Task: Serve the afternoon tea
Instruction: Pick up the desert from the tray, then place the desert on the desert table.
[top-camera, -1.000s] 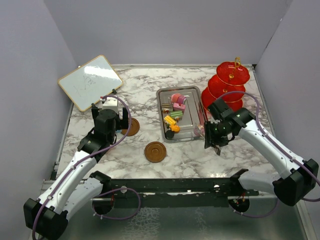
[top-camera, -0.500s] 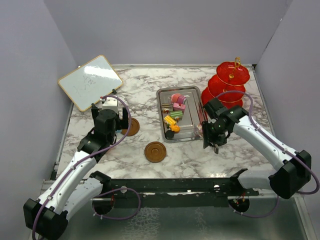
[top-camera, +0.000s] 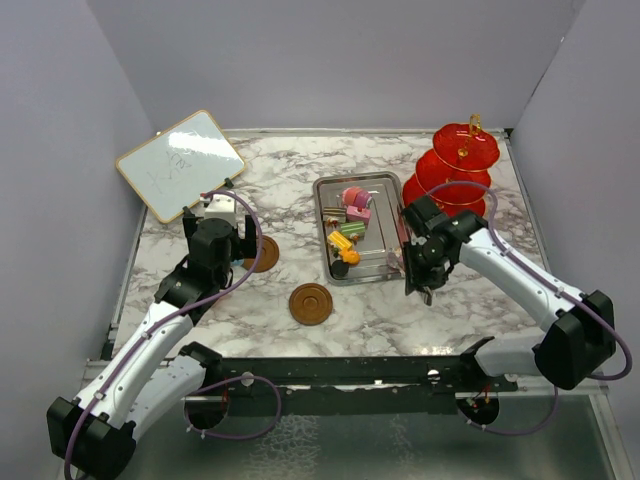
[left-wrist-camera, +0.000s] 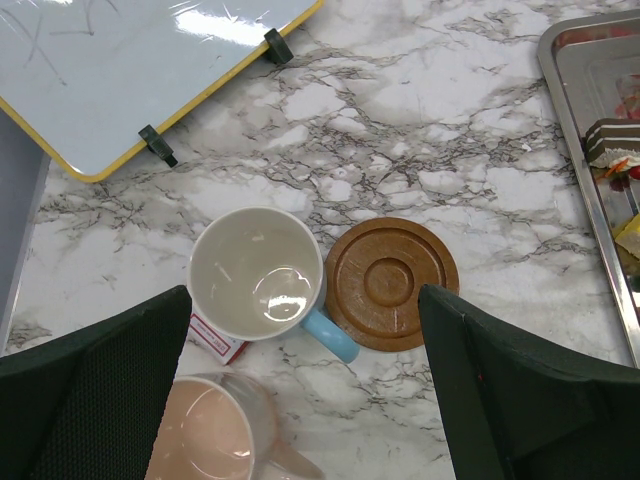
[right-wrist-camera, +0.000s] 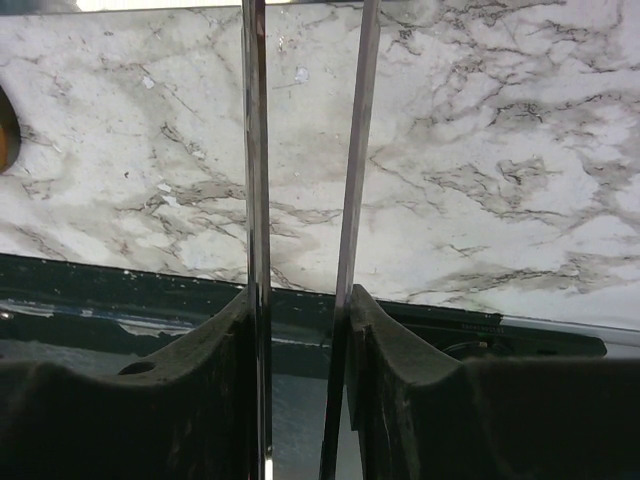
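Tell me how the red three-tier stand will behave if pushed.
The red three-tier stand is tall, so a high push would probably tip it. Its translucent, empty tiers suggest light plastic, likely to slide on the marble table.

The whiteboard (top-camera: 181, 163) sits in the far-left corner, the cups (left-wrist-camera: 257, 272) near the left edge with a saucer (left-wrist-camera: 391, 283) just right of them, another saucer (top-camera: 310, 303) toward the near edge, the tray (top-camera: 385, 215) holding cake pieces (top-camera: 346, 238) mid-table, and the tiered stand (top-camera: 458, 170) in the far-right corner.

I can read no text, label or number anywhere from here. The whiteboard (left-wrist-camera: 130, 70) carries faint grey marker scribbles, but I cannot make out any letters in them.
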